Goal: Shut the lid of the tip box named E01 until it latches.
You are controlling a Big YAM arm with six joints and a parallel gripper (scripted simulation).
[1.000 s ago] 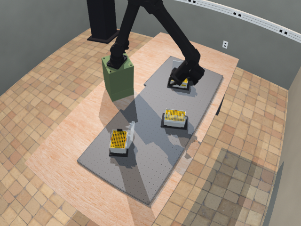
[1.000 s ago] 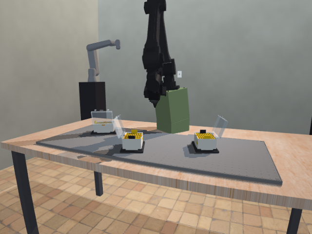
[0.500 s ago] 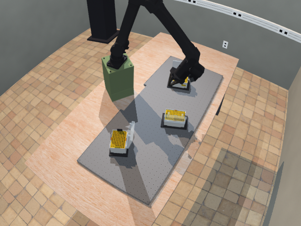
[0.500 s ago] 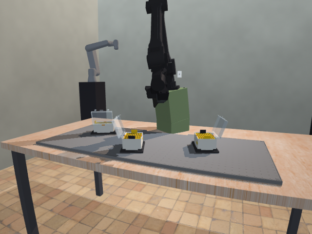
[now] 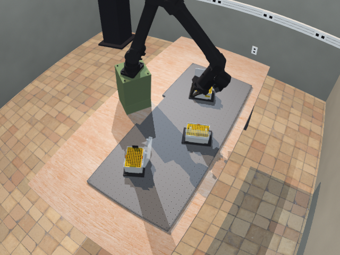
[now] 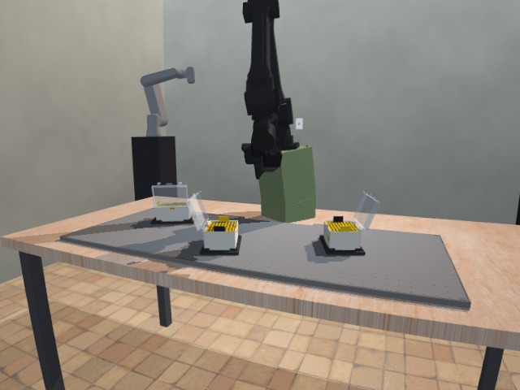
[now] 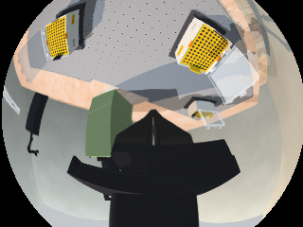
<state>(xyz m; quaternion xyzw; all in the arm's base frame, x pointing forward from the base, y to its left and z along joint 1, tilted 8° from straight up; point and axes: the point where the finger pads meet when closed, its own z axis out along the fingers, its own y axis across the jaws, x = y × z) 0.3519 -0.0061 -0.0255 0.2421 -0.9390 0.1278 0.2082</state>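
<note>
gripper (image 5: 192, 94) (image 6: 257, 177) (image 7: 153, 112): fingers pressed together, nothing pinched, hanging up over the gray board (image 5: 109, 181) (image 6: 399, 268) (image 7: 128, 43) | tip boxes (image 5: 134, 158) (image 6: 220, 240) (image 7: 205, 44): exterior view's got one far left, one near middle, one near right, lids all up | E01: can't read the stickers, dunno which

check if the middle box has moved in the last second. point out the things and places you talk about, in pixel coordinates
No, the middle box (image 5: 197, 139) (image 6: 220, 240) (image 7: 205, 48) shows no visible shift: in the top view it keeps the same place against the pegboard's (image 5: 162, 203) (image 6: 403, 268) (image 7: 133, 33) near edge.
</note>
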